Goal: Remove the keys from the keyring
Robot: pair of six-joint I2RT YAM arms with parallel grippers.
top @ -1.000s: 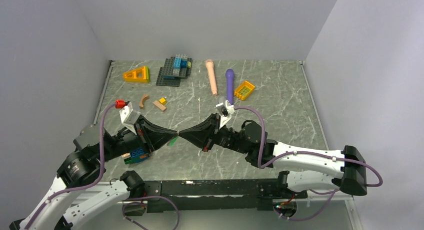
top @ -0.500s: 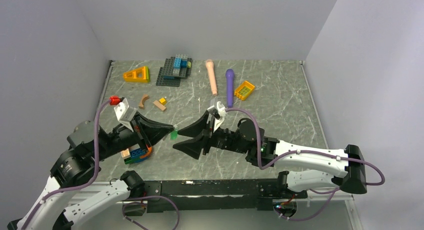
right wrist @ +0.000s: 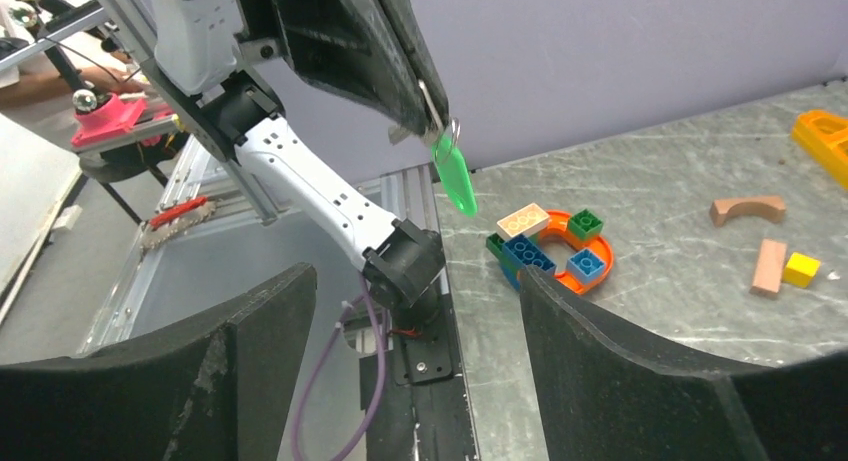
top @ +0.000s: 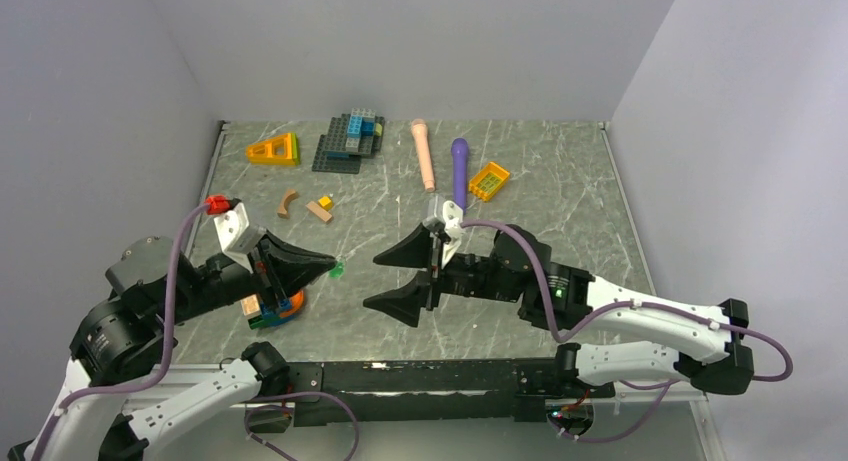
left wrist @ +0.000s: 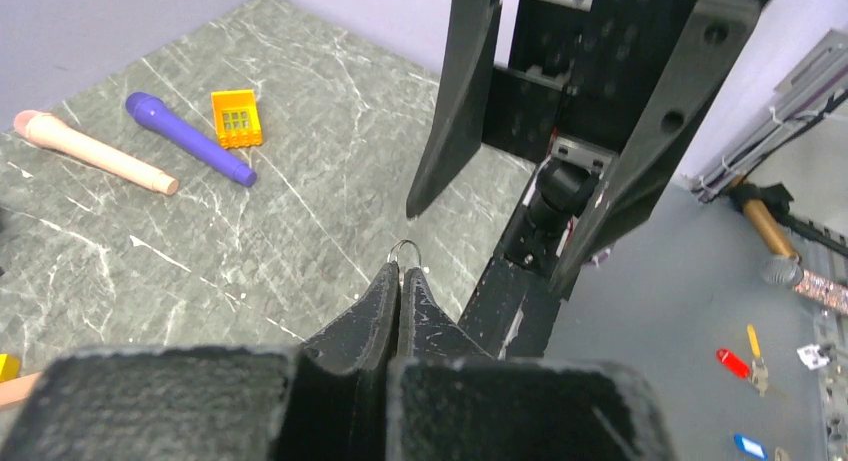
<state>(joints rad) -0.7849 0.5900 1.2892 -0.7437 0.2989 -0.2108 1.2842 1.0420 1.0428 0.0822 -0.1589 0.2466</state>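
My left gripper (top: 330, 266) is shut on a small metal keyring (left wrist: 405, 247), whose loop pokes out past the fingertips (left wrist: 402, 272). A green key (right wrist: 455, 179) hangs from the keyring (right wrist: 450, 133) below the left gripper (right wrist: 425, 91); from above the green key (top: 339, 271) shows just off the left tip, above the table. My right gripper (top: 372, 281) faces it a short way to the right, open wide and holding nothing. In the right wrist view nothing sits between the right gripper (right wrist: 415, 281) fingers.
An orange ring with toy bricks (top: 272, 306) lies under the left arm near the table's front edge. Farther back are a pink microphone (top: 424, 153), a purple microphone (top: 459, 171), a yellow piece (top: 489, 180), a grey baseplate (top: 350, 141), an orange wedge (top: 273, 149) and wooden blocks (top: 305, 206).
The right gripper was shut against the left gripper's tip; it has opened wide and drawn back to the right. The left gripper pulled back left, still gripping the keyring with the green key.
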